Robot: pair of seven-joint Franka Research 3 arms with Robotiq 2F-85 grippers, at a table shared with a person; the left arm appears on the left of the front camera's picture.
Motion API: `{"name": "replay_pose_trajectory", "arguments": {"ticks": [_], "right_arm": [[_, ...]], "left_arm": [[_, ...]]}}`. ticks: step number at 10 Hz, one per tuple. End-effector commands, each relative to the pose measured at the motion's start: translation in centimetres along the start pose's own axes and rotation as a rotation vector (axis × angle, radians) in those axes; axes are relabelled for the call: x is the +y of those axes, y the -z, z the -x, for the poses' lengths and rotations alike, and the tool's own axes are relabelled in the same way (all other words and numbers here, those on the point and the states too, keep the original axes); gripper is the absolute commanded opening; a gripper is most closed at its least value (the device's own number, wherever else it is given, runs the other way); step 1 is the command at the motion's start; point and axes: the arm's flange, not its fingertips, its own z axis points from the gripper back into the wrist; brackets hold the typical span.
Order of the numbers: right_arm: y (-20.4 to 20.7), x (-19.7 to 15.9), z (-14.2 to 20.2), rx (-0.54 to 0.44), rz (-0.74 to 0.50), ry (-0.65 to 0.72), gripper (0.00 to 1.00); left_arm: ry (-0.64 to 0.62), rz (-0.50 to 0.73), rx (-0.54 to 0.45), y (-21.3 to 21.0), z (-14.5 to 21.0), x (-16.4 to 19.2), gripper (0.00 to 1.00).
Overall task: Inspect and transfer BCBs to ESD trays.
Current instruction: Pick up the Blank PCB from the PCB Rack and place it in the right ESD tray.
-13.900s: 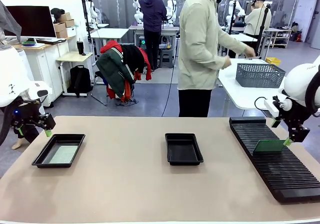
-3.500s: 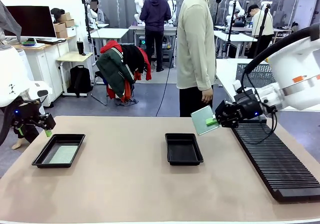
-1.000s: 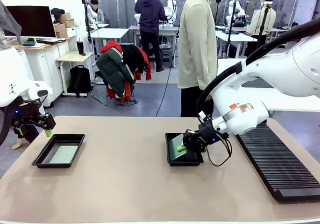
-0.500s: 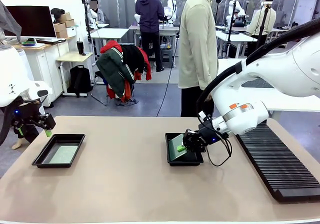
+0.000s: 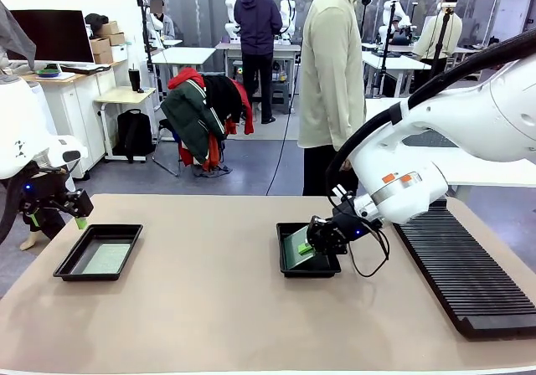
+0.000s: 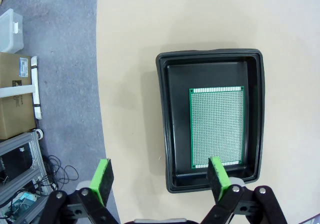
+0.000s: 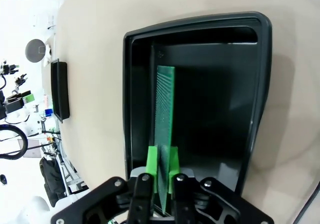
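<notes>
A black ESD tray [image 5: 308,270] lies mid-table. My right gripper [image 5: 306,247] reaches into it from the right, shut on the edge of a green BCB [image 5: 295,249]. In the right wrist view the BCB [image 7: 164,104] stands on edge along the left part of the tray [image 7: 200,21], pinched between the green pads of the right gripper [image 7: 162,171]. At the left, a second tray [image 5: 71,266] holds a BCB [image 5: 105,259] lying flat. My left gripper [image 5: 59,212] hovers open above that tray [image 6: 162,134] and its BCB [image 6: 217,126], with the left gripper [image 6: 160,181] holding nothing.
A long black ribbed rack [image 5: 469,274] runs along the table's right side. A person [image 5: 331,74] stands at the far edge, side-on. Bare tabletop lies between the two trays and in front of them.
The right gripper carried the board down from mid-air into the middle tray. Over the last second it has shifted only slightly. The left arm has stayed still.
</notes>
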Motion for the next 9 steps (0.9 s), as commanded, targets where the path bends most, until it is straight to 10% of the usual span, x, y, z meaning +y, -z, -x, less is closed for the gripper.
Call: {"name": "replay_pose_trajectory", "arguments": {"ticks": [1, 6, 9], "right_arm": [[-0.1, 1.5, 0.1, -0.007, 0.081, 0.018, 0.23], [-1.1, 5.3, 0.0, -0.021, 0.308, -0.017, 0.42], [-3.0, 8.1, -0.2, -0.028, 0.504, -0.046, 0.80]], "left_arm": [[-0.002, -0.002, -0.008, 0.2, 0.0, 0.1, 1.00], [-0.002, -0.002, -0.008, 0.2, 0.0, 0.1, 1.00], [-0.002, -0.002, -0.008, 0.2, 0.0, 0.1, 1.00]]}}
